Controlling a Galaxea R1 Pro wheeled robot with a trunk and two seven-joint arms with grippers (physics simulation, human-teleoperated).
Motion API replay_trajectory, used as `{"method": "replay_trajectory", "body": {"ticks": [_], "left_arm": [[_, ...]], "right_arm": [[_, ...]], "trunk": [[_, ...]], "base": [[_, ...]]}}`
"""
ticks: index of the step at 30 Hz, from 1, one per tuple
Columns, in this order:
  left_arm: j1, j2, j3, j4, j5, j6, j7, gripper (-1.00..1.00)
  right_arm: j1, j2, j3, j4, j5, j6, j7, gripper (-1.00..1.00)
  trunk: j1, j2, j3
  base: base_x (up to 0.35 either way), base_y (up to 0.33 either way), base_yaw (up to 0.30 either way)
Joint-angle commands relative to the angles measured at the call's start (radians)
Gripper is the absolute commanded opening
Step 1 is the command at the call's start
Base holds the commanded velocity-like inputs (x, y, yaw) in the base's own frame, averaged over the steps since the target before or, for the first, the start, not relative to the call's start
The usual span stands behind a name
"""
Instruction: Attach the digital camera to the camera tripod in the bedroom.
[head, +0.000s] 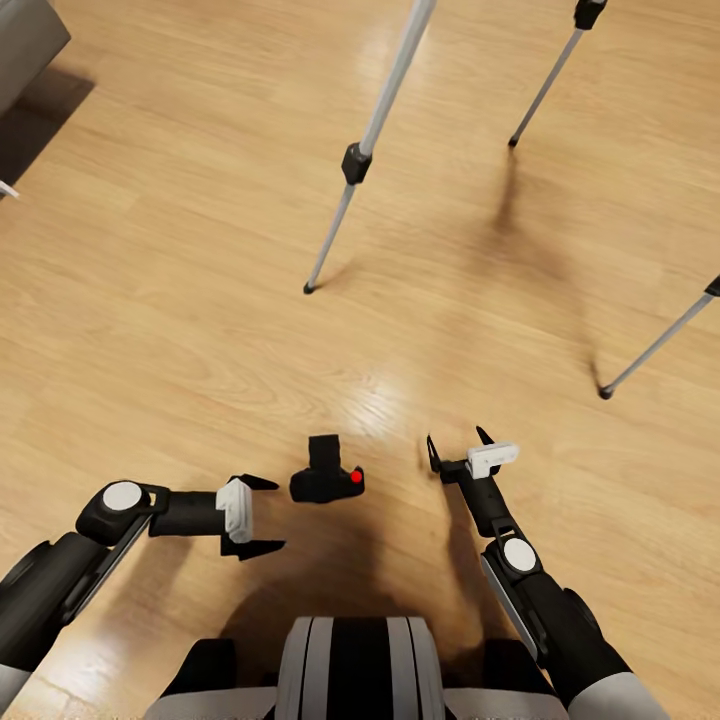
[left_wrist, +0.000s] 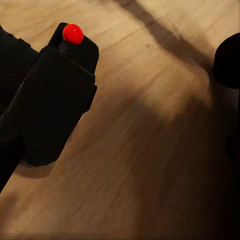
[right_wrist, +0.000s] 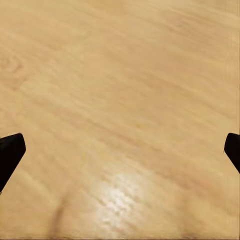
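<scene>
I see the camera (head: 326, 479) on the floor (head: 180, 300), between my two end effectors. My left end effector (head: 262, 514) and right end effector (head: 458, 446) are both apart. The tripod (head: 372, 130) stands ahead.

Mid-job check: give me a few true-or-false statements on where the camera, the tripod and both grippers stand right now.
1. The camera lies on the wood floor between the two grippers. True.
2. The left gripper is shut on the camera. False: its fingers are spread and it sits beside the camera, apart from it.
3. The camera is mounted on the tripod. False: it is on the floor, nearer the robot than the tripod's feet.
4. The right gripper is open and holds nothing. True.
5. The camera's red button shows in the left wrist view. True.
</scene>
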Motion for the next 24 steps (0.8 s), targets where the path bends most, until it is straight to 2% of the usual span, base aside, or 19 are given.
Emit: {"method": "replay_trajectory", "body": {"ticks": [1, 5, 16, 23, 24], "left_arm": [[-0.001, 0.0, 0.013, 0.003, -0.002, 0.008, -0.009, 1.0], [-0.001, -0.002, 0.017, 0.006, -0.002, 0.007, -0.01, 1.0], [-0.001, -0.024, 0.023, 0.111, -0.001, -0.001, -0.006, 1.0], [-0.001, -0.027, 0.026, 0.135, -0.001, -0.003, -0.005, 1.0], [-0.001, -0.028, 0.026, 0.139, -0.001, -0.003, -0.005, 1.0]], "right_arm": [[-0.001, -0.001, 0.005, 0.0, 0.0, -0.002, -0.009, 1.0], [-0.001, -0.001, 0.005, 0.0, 0.001, -0.003, -0.009, 1.0], [-0.001, -0.001, 0.013, 0.0, 0.016, -0.007, -0.009, 1.0], [-0.001, -0.001, 0.064, -0.006, 0.024, -0.014, -0.013, 1.0], [-0.001, -0.001, 0.099, -0.014, 0.028, -0.067, -0.016, 1.0]], "trunk": [[0.0, 0.0, -0.004], [0.002, -0.001, -0.017], [0.007, -0.004, -0.017], [0.01, -0.006, -0.017], [0.011, -0.006, -0.017]], "base": [[0.0, 0.0, 0.0], [0.0, 0.0, 0.0], [0.0, 0.0, 0.0], [0.0, 0.0, 0.0], [0.0, 0.0, 0.0]]}}
